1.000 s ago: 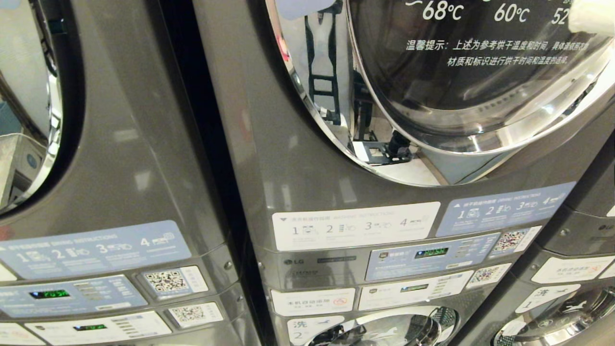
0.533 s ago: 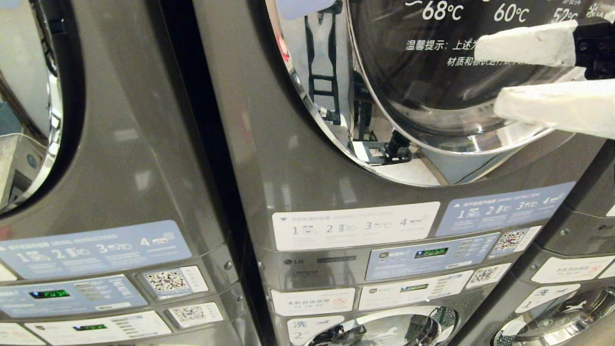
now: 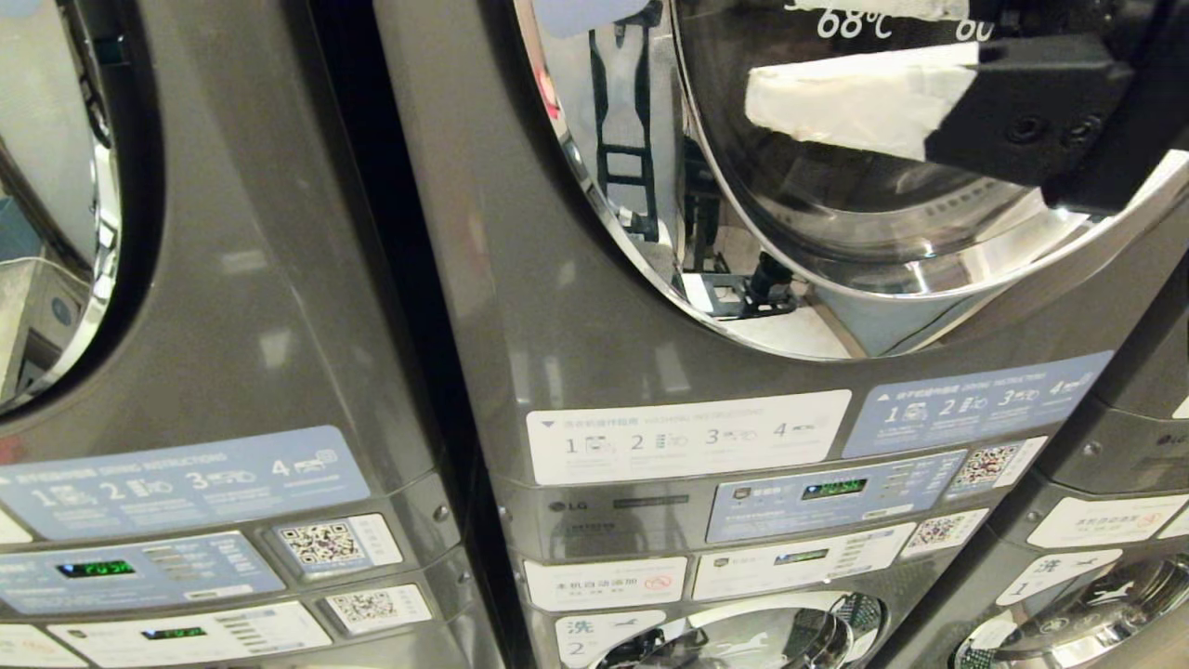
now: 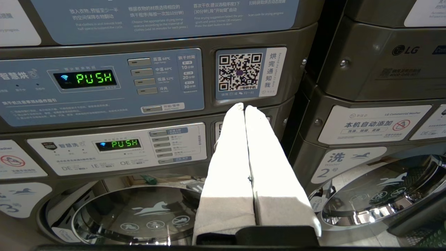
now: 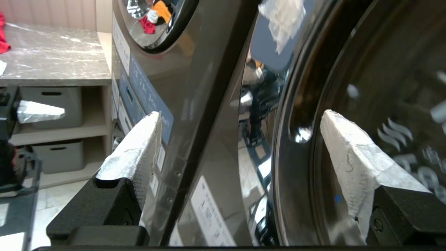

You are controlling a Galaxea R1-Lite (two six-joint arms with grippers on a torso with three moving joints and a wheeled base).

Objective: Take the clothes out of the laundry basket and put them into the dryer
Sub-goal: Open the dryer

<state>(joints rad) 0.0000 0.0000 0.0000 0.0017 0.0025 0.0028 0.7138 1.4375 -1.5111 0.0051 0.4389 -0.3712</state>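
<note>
Head view close, down on dryer door (image 3: 882,186); right wrist nearer, same door.

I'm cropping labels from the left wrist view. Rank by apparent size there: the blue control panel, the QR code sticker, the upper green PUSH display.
1. Blue control panel, by far the largest.
2. QR code sticker.
3. Upper PUSH display, smallest, though not much smaller than the sticker.

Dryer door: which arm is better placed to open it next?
Right. The right tool is open, up at the closed dryer door. The left tool is shut, low by the control panel.
</note>
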